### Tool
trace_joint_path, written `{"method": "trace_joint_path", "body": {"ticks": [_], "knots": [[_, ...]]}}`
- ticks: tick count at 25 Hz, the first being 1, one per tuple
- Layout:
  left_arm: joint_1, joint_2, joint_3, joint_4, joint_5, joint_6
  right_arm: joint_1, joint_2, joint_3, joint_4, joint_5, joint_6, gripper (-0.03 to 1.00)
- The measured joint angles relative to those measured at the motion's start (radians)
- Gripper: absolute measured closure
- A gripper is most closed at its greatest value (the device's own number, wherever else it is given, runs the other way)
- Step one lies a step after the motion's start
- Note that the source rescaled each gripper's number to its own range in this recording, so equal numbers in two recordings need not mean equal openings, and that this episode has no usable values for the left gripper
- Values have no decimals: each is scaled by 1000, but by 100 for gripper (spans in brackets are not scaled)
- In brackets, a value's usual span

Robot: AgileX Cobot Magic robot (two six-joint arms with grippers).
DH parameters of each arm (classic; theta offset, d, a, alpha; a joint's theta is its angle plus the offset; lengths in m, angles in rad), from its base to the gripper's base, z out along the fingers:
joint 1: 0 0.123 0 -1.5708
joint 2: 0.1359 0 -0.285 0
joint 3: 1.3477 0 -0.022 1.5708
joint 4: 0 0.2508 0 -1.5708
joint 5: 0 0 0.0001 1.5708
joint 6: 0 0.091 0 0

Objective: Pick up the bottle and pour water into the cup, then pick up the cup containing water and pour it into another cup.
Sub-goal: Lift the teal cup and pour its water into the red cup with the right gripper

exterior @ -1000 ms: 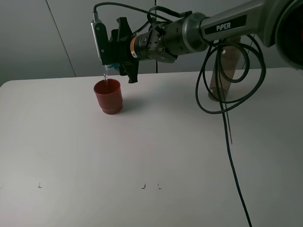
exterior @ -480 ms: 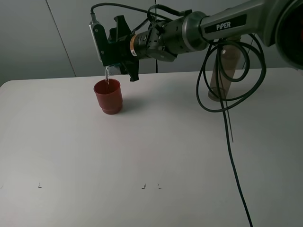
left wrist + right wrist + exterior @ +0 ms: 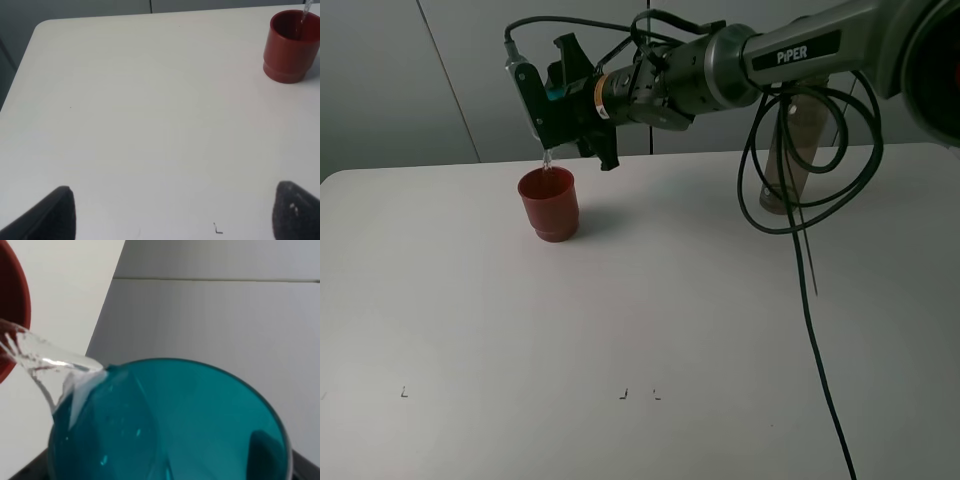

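Right gripper (image 3: 552, 112), reaching across from the right arm (image 3: 790, 50), was closed on the teal cup (image 3: 170, 425), which it held tipped well over above the red cup (image 3: 549, 203); the overhead view showed only a sliver of teal between the jaws, while the wrist view looked straight into the tumbler's mouth. Compared with a second earlier, the wrist had rolled further and the gripper had stayed at the same height, so the teal cup lay steeper. My reading is that the pour was in its last stretch, the cup being tilted harder to drain what was left.

On the table (image 3: 670, 330), the bottle (image 3: 790, 150) stood upright near the far right edge, partly behind the arm's looping cable (image 3: 805, 270) and well apart from both cups. That suggests the first pour was already done with. The red cup sat toward the far left part of the table, upright and in the same spot as before.

Left gripper (image 3: 170, 212) showed only its two dark fingertips, spread wide apart over bare table with nothing between them.

A thin stream of water (image 3: 547, 160) fell from the teal cup's lip into the red cup's mouth; the left wrist view caught it entering near the rim. The stream looked thinner than a second before, another sign the cup was nearly empty.
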Motion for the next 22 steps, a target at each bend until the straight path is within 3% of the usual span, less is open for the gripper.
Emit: {"method": "trace_joint_path", "body": {"ticks": [22], "knots": [[0,0,0,0,0,0,0,0,-2,0,-8,-277,82]]}}
